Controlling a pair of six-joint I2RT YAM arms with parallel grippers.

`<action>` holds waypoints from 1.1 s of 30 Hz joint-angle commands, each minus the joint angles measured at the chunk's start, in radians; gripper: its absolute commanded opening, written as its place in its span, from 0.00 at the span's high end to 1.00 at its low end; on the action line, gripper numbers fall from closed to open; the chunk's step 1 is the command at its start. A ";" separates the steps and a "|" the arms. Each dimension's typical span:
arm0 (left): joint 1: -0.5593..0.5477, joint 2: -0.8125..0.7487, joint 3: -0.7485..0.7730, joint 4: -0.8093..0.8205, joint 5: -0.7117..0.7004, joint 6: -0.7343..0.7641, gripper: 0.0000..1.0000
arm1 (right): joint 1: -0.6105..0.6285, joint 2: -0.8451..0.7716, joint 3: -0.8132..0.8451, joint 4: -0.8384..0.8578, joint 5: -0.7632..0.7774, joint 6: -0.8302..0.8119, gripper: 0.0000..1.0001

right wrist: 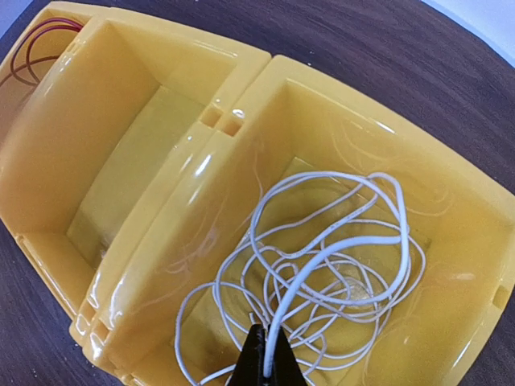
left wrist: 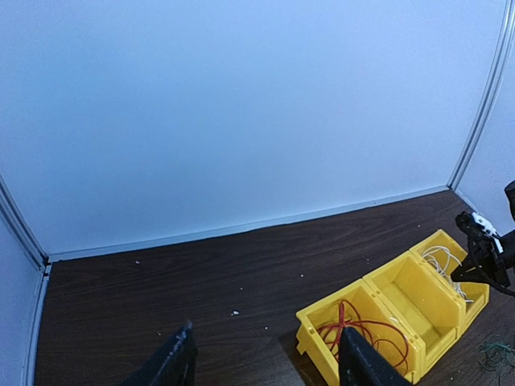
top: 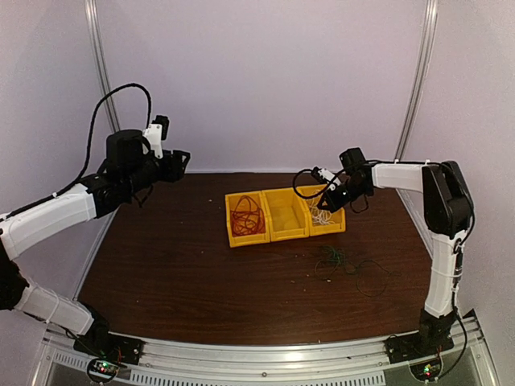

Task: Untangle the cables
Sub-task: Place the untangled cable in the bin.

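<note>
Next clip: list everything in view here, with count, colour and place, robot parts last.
bins: three, yellow, side by side mid-table
red cable: one coil, red, left bin
white cable: one coil, white, right bin
dark cables: one clump, black-greenish, table near right bin
table: one, dark brown, underneath
left end effector: one, black, open, raised far left
right end effector: one, black, shut on white cable
</note>
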 commanded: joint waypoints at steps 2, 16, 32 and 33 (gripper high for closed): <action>0.004 -0.025 -0.005 0.042 0.021 0.012 0.39 | -0.010 -0.002 0.024 -0.020 0.043 0.034 1.00; 0.004 -0.025 -0.013 0.050 0.034 0.009 0.39 | 0.027 -0.125 -0.046 -0.052 0.165 0.014 0.69; 0.004 0.031 -0.030 0.104 0.256 -0.007 0.40 | -0.050 -0.673 -0.443 -0.206 0.294 -0.147 0.55; 0.003 0.040 -0.027 0.106 0.288 -0.009 0.41 | -0.071 -0.716 -0.479 -0.219 0.289 -0.168 0.55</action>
